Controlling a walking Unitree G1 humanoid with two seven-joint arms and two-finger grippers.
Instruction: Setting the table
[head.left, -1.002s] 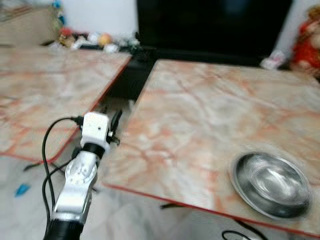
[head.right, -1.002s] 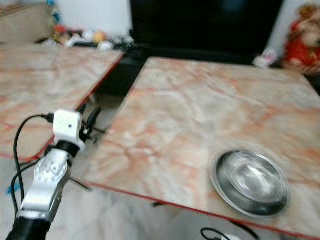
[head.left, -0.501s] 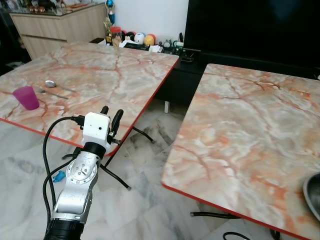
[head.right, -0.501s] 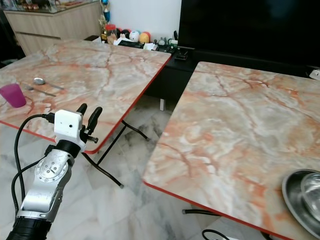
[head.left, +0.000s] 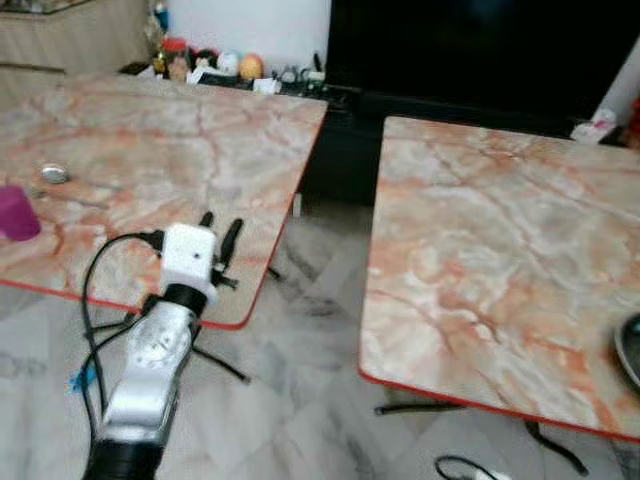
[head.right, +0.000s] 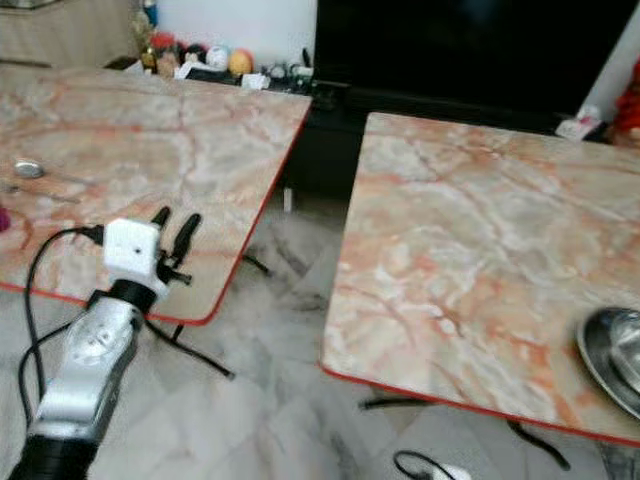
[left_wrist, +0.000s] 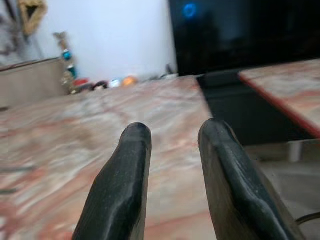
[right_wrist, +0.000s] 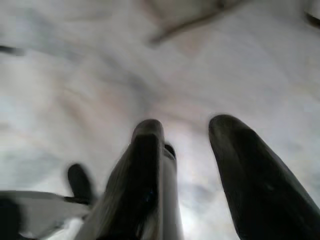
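Two marble tables, gap mid-frame. Steel bowl (head.right: 615, 360) at far right edge, purple cup (head.left: 15, 212) and spoon (head.left: 48, 174) far left. Left gripper (head.left: 220, 235) slightly open, empty; right gripper (right_wrist: 192, 165) parted, empty, aimed at floor. Risk: clipping table corner (head.left: 235, 318) while moving.

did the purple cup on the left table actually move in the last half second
No. The purple cup sits the same way beside the spoon on the left table; the whole picture shifted together, so the camera moved, not the cup.
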